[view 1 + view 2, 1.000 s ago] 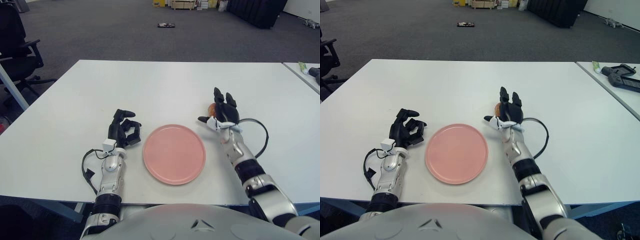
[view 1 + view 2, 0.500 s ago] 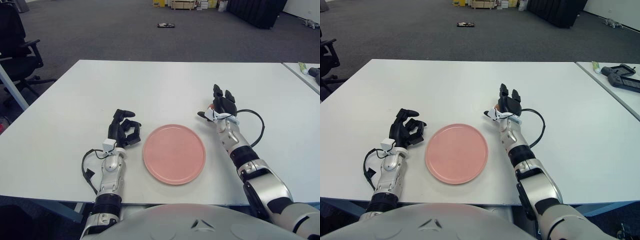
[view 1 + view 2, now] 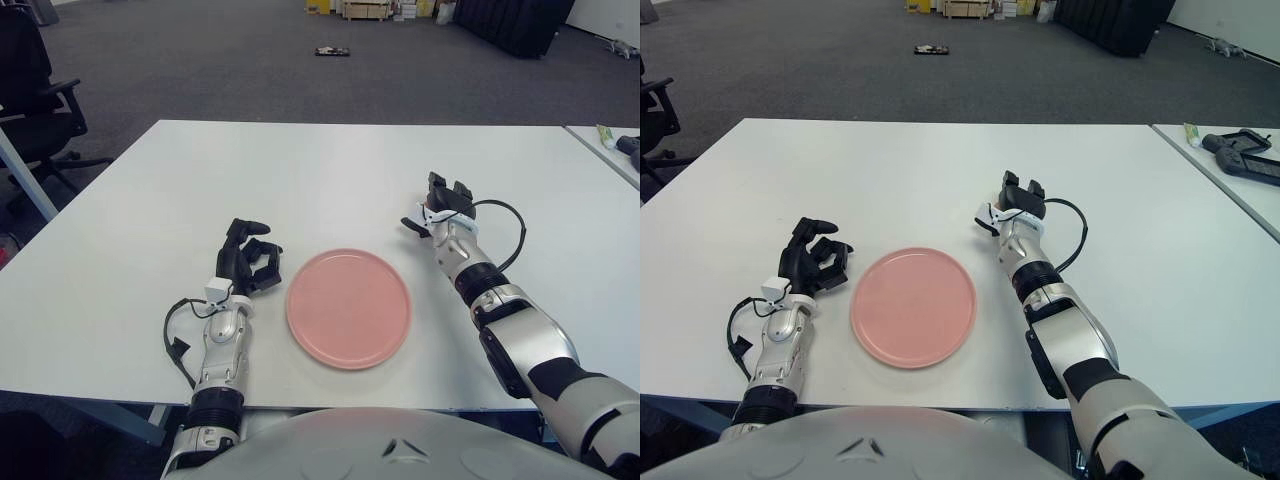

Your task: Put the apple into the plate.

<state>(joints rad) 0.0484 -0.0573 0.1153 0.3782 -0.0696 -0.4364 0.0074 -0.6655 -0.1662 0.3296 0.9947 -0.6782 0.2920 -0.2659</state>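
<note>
Right hand (image 3: 441, 205) reaches out over the white worktop (image 3: 330, 170), just past the far right edge of the pink plate (image 3: 348, 307). Whether it is closed on anything I cannot tell. No apple shows; it is probably hidden under that hand. Left hand (image 3: 246, 262), curled and empty, sits just left of the plate.

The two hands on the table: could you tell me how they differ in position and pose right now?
The left hand shows near the robot, left of the pink plate; the right hand is stretched farther out, beyond the plate's right rim. The left holds nothing; whether the right hand is closed on anything I cannot tell. Both are black, on silver forearms.
</note>
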